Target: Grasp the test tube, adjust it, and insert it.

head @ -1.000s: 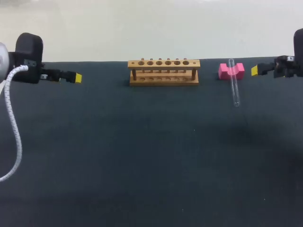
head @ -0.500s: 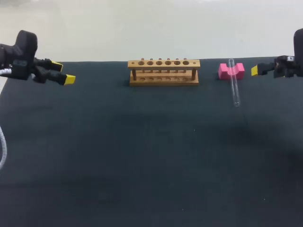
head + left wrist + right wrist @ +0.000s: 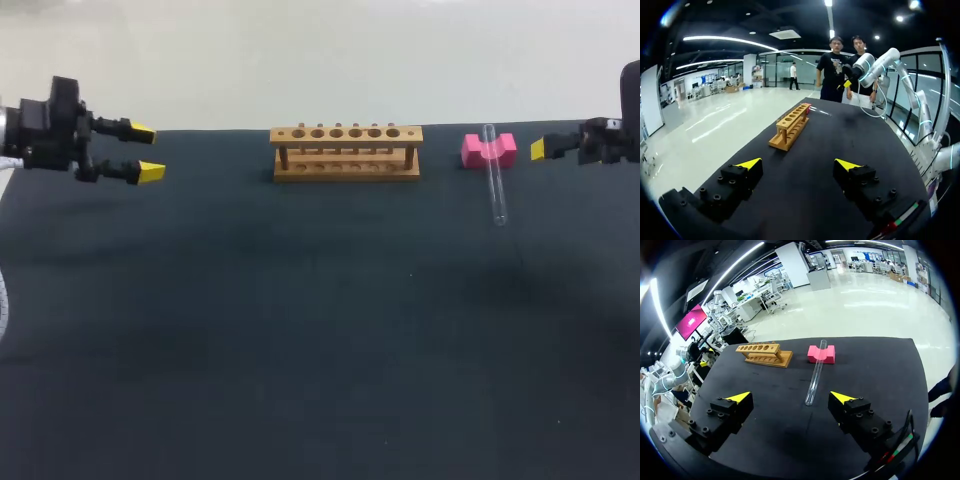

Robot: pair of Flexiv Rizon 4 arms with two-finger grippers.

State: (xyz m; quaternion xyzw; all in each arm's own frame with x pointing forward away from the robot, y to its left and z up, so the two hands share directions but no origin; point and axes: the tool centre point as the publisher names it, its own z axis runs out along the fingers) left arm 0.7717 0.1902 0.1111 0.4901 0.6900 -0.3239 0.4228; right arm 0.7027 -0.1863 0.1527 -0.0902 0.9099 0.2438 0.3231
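A clear test tube [image 3: 494,185] lies on the black table [image 3: 320,330], its far end resting in a notched pink block [image 3: 488,150]. Left of the block stands a wooden rack [image 3: 346,152] with a row of holes. My right gripper [image 3: 540,150] hovers at the table's right edge, open. In the right wrist view its fingers [image 3: 790,397] stand wide apart, with the tube [image 3: 816,372], the block [image 3: 821,354] and the rack [image 3: 764,354] ahead of it. My left gripper [image 3: 148,151] hovers at the far left, open and holding nothing. The rack [image 3: 791,126] lies well ahead of its fingers [image 3: 798,164].
The table's back edge runs just behind the rack and the pink block. A white cable [image 3: 4,300] hangs from my left arm at the table's left edge. Bare black tabletop stretches in front of the rack and the tube.
My left gripper has turned about its wrist, so both yellow tips now show one above the other, and its cable has swung out to the left. The right arm has not moved.
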